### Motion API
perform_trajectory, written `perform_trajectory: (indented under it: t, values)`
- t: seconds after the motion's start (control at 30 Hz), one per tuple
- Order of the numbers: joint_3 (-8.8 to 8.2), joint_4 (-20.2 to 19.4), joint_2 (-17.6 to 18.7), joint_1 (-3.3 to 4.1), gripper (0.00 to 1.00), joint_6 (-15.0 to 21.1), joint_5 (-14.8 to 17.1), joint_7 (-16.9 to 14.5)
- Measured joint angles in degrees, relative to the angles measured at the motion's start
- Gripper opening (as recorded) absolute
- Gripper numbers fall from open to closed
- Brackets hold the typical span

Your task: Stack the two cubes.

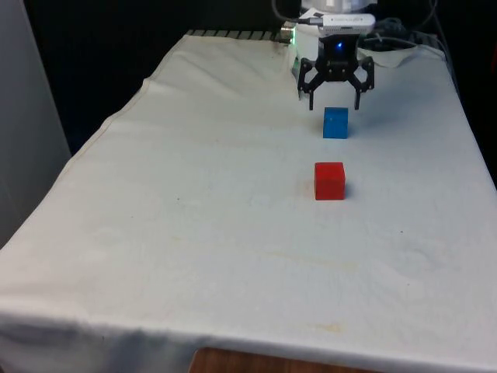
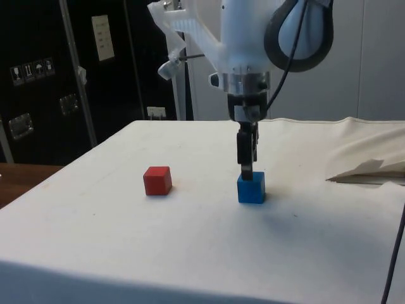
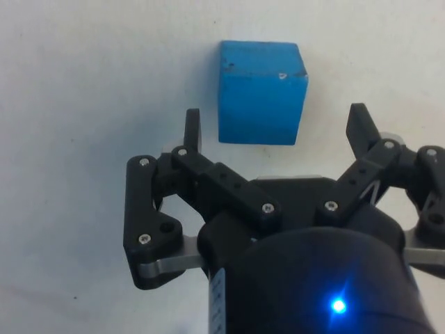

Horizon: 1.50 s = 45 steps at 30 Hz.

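Observation:
A blue cube sits on the white cloth, with a red cube a short way nearer the front camera. My gripper hangs open just above the blue cube and slightly behind it, holding nothing. In the side view the gripper reaches down to the top edge of the blue cube, and the red cube stands apart to its left. The wrist view has the blue cube lying a little beyond the gripper, whose fingertips are spread wider than the cube.
The cloth is bunched into a fold at the side view's right. Cables lie by the robot's base at the far end. The table's edges drop off on both sides.

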Motion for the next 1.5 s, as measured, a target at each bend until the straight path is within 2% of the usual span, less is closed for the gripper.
perform_trajectory:
  t: [0.8,0.83,0.9,0.93,1.03,1.07,1.1,1.13,1.5]
  values:
    - [0.00,-0.11,4.76,0.00,1.00,4.24,0.00,0.06]
    - [0.00,-0.11,5.10,0.00,0.97,4.53,0.00,0.06]
    - [0.00,-0.11,5.27,0.00,0.80,4.58,0.00,0.06]
    - [0.00,-0.06,5.39,0.00,0.80,4.70,0.00,0.06]
    - [0.00,-0.06,5.67,0.00,0.46,4.87,0.00,0.06]
    - [0.00,-0.06,5.73,0.00,0.29,4.87,0.00,0.06]
    - [0.00,-0.06,5.73,0.00,0.18,4.93,0.00,0.06]
    - [0.00,-0.06,5.79,0.00,0.00,4.93,0.00,0.06]
    - [0.00,-0.06,5.79,0.00,0.02,4.93,0.00,0.06]
